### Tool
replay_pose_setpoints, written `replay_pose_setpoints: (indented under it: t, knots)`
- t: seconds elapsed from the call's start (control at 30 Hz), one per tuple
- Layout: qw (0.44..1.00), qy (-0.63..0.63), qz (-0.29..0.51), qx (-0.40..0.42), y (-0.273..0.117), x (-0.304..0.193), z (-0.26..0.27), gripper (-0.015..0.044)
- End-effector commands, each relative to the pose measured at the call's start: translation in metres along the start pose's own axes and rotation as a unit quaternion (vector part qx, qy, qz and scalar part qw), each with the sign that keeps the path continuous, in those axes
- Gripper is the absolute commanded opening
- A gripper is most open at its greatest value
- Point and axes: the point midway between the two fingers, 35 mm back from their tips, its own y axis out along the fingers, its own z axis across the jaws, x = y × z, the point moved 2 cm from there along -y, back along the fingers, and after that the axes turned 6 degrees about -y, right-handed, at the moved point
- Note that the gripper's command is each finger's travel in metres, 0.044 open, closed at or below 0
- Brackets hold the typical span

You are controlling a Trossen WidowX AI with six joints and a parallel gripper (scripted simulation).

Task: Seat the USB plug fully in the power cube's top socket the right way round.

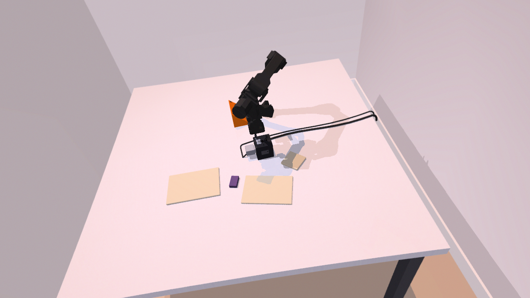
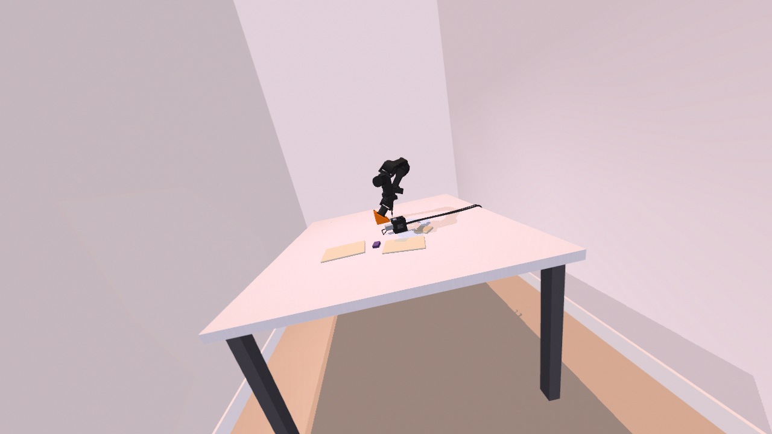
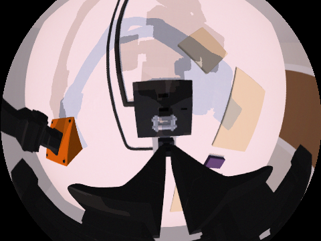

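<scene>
The black power cube [image 1: 264, 151] [image 2: 400, 225] [image 3: 147, 117] stands on the table, with dark slots and a silvery fitting [image 3: 173, 123] on its top. My gripper [image 1: 255, 134] [image 2: 391, 214] [image 3: 167, 150] points down over the cube's edge and is shut on the small black USB plug [image 3: 166, 142]. In the wrist view the plug shows at the fingertips, past the cube's near edge, and appears out of the socket and above it. Its exact height and which way round it faces cannot be told. The fingers hide part of the plug.
Black cables [image 1: 318, 128] [image 3: 117, 60] run from the cube, one looping to a pale grey block [image 1: 250, 149] beside it. Two flat tan boards [image 1: 193, 186] [image 1: 267, 192], a smaller tan board [image 1: 297, 161] and a purple block [image 1: 233, 181] [image 3: 215, 162] lie nearby. An orange wedge [image 1: 237, 119] [image 3: 71, 144] stands near the arm.
</scene>
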Motion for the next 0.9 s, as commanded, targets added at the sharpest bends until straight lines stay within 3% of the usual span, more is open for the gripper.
replay_pose_setpoints:
  t: [0.0,0.87]
  knots:
    - [1.0,-0.001,-0.003,-0.002,0.0006,0.0005,-0.0004,0.0]
    - [1.0,-0.004,-0.011,-0.003,0.0037,0.0016,-0.0006,0.0]
